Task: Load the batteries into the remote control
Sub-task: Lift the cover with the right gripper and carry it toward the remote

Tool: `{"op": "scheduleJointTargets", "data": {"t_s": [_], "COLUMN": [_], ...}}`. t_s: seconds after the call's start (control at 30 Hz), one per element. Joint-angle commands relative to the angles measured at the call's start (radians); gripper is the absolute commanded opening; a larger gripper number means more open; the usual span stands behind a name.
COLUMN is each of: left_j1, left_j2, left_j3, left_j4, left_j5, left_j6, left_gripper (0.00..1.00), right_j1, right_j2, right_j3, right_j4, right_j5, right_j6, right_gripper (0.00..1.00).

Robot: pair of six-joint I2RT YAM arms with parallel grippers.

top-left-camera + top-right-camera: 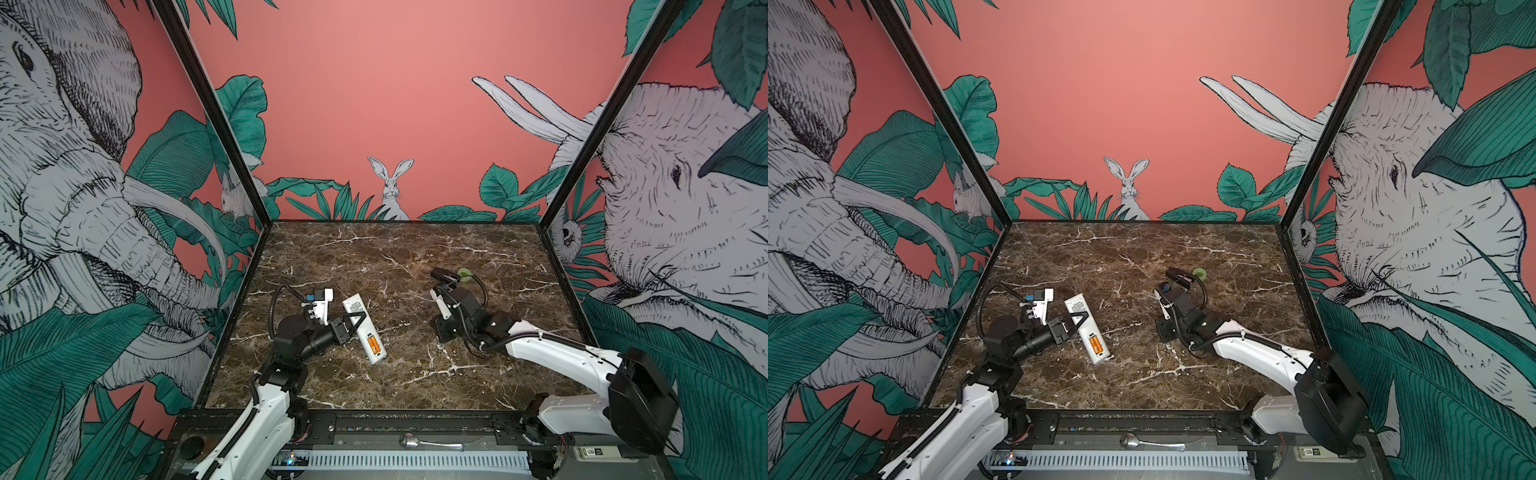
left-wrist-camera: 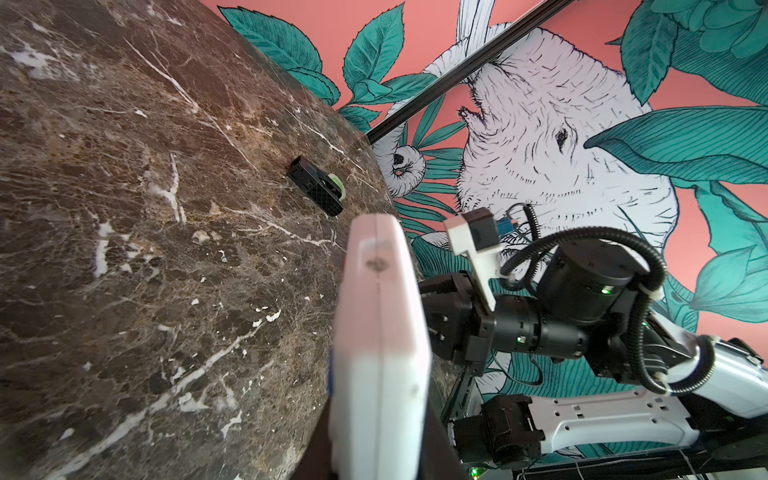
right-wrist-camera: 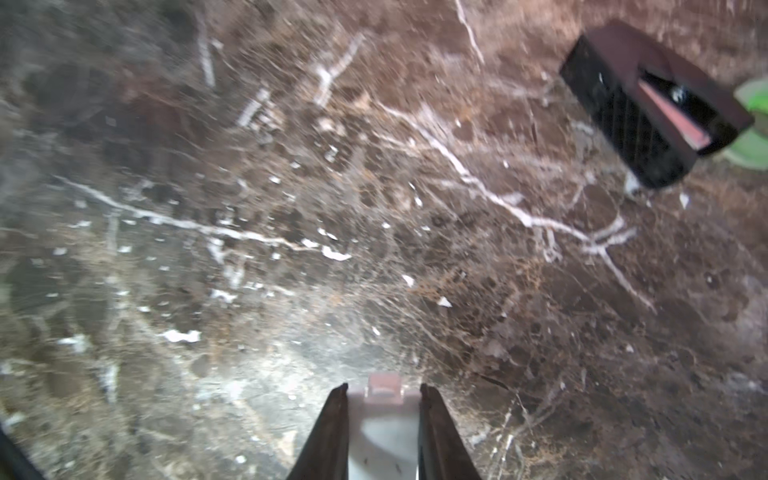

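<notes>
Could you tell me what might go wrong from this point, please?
1. The batteries sit uncovered in the remote control, which the left gripper clamps; a tilt could spill them.
2. The right gripper pinches the white cover, probably the battery lid, by its edges, apart from the remote; it may slip or arrive misaligned.

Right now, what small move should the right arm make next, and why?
Probably carry the white cover in the right gripper toward the remote control: the batteries lie in its open compartment, and the left gripper holds it.
</notes>
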Motion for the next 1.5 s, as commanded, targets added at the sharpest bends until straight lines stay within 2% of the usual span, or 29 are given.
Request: {"op": "scheduleJointTargets", "data": {"t_s": [0.0,0.23,0.53,1.47], "left_j1": [-0.006,-0.008,-0.009,-0.01], "left_j2": [-0.006,-0.007,-0.008,-0.001], "left_j3": [-0.004,-0.005,-0.008,-0.018], "left_j4": [0.061,0.064,0.072,0.083], "left_j5": [-0.007,-0.014,-0.025,-0.043], "left_j6": [-0.02,-0.026,-0.032,-0.043], "left_gripper": [0.0,0.0,0.0,0.0], "right_j1": [0.034,0.118,0.22,0.35], "right_j2": [-0.051,-0.097,-0.076,0.098], "right_j3": [-0.003,0.046,0.099,0.147], "right_j4": [0.064,0.069,0.14,0.4], "right_j5": [-0.002,0.052,0.11,0.072], "right_j6": [-0.031,-0.035,-0.026,0.041], "right_gripper": [0.14,0.13,0.13,0.1]}}
